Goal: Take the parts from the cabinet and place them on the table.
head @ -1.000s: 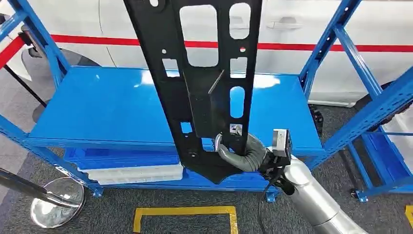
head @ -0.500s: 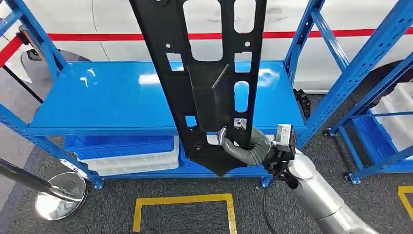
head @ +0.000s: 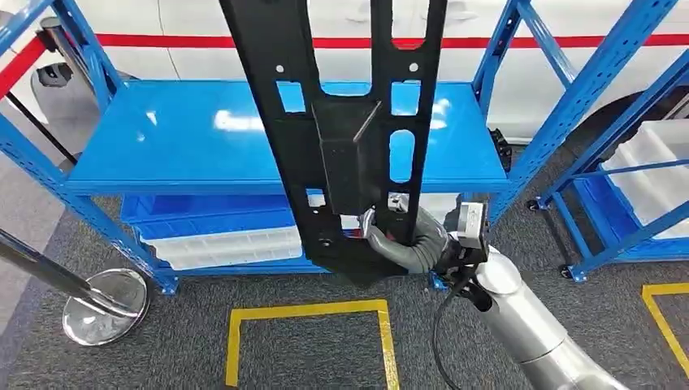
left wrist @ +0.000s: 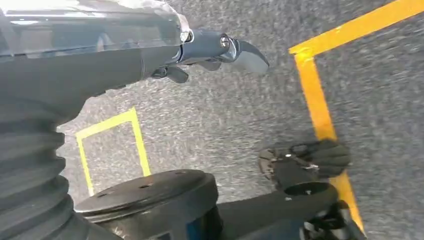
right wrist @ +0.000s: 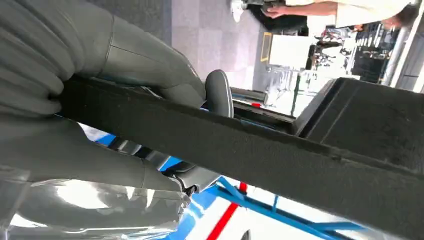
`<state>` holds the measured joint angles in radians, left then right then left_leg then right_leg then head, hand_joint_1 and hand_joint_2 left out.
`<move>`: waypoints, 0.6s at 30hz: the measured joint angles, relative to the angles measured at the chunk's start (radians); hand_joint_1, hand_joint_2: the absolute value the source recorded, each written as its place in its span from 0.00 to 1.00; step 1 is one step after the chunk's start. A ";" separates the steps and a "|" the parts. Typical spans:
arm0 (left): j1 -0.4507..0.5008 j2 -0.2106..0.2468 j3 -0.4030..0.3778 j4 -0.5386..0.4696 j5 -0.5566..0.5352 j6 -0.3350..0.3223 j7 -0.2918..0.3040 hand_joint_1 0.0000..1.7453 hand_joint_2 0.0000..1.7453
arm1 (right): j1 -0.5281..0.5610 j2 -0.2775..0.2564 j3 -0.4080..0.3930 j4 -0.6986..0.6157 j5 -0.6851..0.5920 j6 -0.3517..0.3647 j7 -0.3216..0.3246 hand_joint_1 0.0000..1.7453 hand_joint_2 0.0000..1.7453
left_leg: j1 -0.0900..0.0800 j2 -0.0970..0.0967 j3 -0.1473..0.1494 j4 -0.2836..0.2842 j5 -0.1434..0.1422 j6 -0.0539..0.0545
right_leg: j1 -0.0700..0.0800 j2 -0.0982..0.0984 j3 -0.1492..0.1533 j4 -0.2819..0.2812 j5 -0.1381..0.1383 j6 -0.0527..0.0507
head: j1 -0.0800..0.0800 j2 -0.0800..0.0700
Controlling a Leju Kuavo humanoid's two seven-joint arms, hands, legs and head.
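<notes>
- While the right hand (head: pixel 398 244) gripped the black part (head: pixel 341 138) near its lower end, the long panel stood almost upright in front of the blue cabinet (head: pixel 244 138), rising from the hand toward 12 o'clock and out of the head view.
- Seen from the right wrist, the thumb (right wrist: pixel 218 92) lay over one face of the panel's edge (right wrist: pixel 260 150) and the fingers (right wrist: pixel 30 75) wrapped the other, so the hand was clamped on the part.
- No brand, label or writing could be read on the part; a small silver square sat just above the hand.
- Its long axis ran near vertical, leaning slightly toward 11 o'clock, narrow end down, cut-out windows higher up.
- Over the grey carpet (left wrist: pixel 240 115) hung the left hand (left wrist: pixel 220 50), its fingers loosely extended and holding nothing.
- Yellow floor tape (head: pixel 309 313) lay at 6 o'clock below the part.
</notes>
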<state>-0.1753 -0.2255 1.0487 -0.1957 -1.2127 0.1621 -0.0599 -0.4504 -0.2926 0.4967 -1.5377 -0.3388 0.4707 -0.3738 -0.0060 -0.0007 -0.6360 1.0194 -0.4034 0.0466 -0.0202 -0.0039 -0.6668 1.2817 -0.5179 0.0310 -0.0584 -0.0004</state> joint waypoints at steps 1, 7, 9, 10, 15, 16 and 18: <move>0.000 0.000 0.000 0.000 0.000 0.000 0.000 0.00 1.00 | -0.001 0.000 0.000 0.001 0.000 0.002 0.000 1.00 1.00 | -0.001 0.000 -0.004 0.000 0.003 0.000 | 0.001 0.000 0.019 -0.024 0.013 -0.003 | 0.000 0.000; 0.000 0.000 0.000 0.000 0.000 0.000 0.000 0.00 1.00 | -0.002 0.000 0.000 0.001 0.000 0.003 0.000 1.00 1.00 | -0.002 0.000 -0.007 0.000 0.006 -0.001 | 0.003 0.000 0.036 -0.047 0.022 -0.007 | 0.000 0.000; 0.000 0.000 0.000 0.000 0.002 0.000 0.000 0.00 1.00 | -0.003 0.000 0.000 0.002 0.000 0.006 -0.001 1.00 1.00 | -0.004 0.000 -0.011 0.000 0.010 -0.001 | 0.006 0.000 0.059 -0.077 0.031 -0.011 | 0.000 0.000; 0.000 -0.003 0.001 0.000 0.005 0.000 0.001 0.00 1.00 | -0.011 0.000 -0.001 0.002 -0.001 0.011 -0.002 1.00 1.00 | -0.007 0.000 -0.023 0.000 0.024 -0.006 | 0.023 -0.011 0.170 -0.241 -0.001 -0.038 | 0.000 0.000; 0.008 -0.002 0.016 0.000 0.010 -0.003 0.005 0.00 1.00 | -0.030 -0.005 0.003 0.026 -0.003 0.025 -0.006 1.00 1.00 | 0.013 -0.002 -0.107 0.283 -0.146 -0.064 | 0.013 -0.016 0.117 -0.332 0.097 -0.050 | 0.000 0.000; 0.008 -0.002 0.018 0.000 0.010 -0.003 0.005 0.00 1.00 | -0.029 -0.005 0.004 0.029 -0.003 0.025 -0.006 1.00 1.00 | 0.017 -0.002 -0.093 0.295 -0.111 -0.070 | 0.009 -0.016 0.099 -0.326 0.105 -0.045 | 0.000 0.000; 0.007 -0.001 0.021 0.000 0.010 -0.003 0.005 0.00 1.00 | -0.030 -0.005 0.004 0.031 -0.003 0.025 -0.006 1.00 1.00 | 0.026 -0.002 -0.008 0.197 -0.039 -0.081 | 0.001 -0.015 0.066 -0.304 0.114 -0.034 | 0.000 0.000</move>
<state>-0.1678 -0.2266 1.0693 -0.1953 -1.2032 0.1587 -0.0550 -0.4800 -0.2972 0.5009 -1.5065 -0.3418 0.4955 -0.3800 0.0198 -0.0027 -0.6439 1.2164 -0.4422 -0.0346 -0.0197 -0.0187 -0.6009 0.9773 -0.4037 -0.0034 -0.0587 -0.0004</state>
